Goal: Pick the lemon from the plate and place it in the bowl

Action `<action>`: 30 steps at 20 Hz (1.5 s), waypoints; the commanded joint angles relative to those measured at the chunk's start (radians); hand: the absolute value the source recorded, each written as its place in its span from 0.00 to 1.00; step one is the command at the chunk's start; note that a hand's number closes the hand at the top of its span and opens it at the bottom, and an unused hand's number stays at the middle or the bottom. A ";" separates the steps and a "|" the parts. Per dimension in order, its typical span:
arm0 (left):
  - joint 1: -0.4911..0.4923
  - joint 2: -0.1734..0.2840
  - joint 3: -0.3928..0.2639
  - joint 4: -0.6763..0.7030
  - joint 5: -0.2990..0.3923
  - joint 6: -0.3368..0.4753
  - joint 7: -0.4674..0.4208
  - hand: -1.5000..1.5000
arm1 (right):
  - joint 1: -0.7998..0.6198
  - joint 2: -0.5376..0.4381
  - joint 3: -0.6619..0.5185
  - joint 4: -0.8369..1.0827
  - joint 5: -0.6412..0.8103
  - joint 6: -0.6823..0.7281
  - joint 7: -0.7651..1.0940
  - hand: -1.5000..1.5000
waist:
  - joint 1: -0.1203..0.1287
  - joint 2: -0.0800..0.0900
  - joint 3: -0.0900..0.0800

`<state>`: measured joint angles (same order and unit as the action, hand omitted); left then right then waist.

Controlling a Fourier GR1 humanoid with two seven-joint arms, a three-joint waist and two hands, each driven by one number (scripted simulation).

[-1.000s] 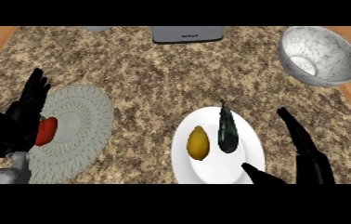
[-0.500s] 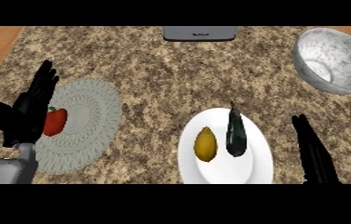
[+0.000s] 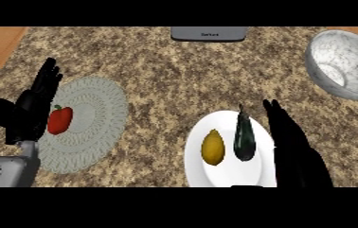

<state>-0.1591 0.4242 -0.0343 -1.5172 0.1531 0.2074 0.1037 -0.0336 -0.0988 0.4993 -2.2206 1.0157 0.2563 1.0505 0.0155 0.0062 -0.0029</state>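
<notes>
Lying on white plate (image 3: 227, 172), lemon (image 3: 212, 147) untouched, right hand (image 3: 293, 146) held beside it, fingers straight, bowl (image 3: 335, 64) far right, left hand (image 3: 35, 104) rested open at left.

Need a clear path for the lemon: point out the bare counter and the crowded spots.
Bare counter runs between the woven mat, the white plate and the bowl. Crowded: the plate, with lemon, dark vegetable and right hand alongside; left hand by the pepper.

Lemon (image 3: 212, 147) on white plate (image 3: 227, 172)
</notes>
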 commanded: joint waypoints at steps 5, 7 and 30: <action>-0.020 -0.040 -0.021 0.015 -0.030 0.019 0.013 0.50 | -0.150 0.096 -0.119 0.217 -0.185 0.223 0.133 0.00 | -0.006 -0.002 0.002; 0.011 0.003 0.026 -0.012 0.015 -0.029 0.004 0.50 | -0.136 0.084 -0.154 0.233 -0.252 0.276 0.098 0.00 | -0.001 -0.004 0.002; -0.025 -0.025 0.062 -0.006 -0.045 -0.052 0.038 0.50 | -0.187 0.098 0.013 0.562 -0.172 0.133 0.125 0.00 | -0.012 -0.006 0.003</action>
<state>-0.1505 0.3805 0.0036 -1.5238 0.1045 0.1784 0.1130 -0.2475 -0.0110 0.4435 -1.7053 0.8569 0.4559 1.0506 0.0036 -0.0004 -0.0004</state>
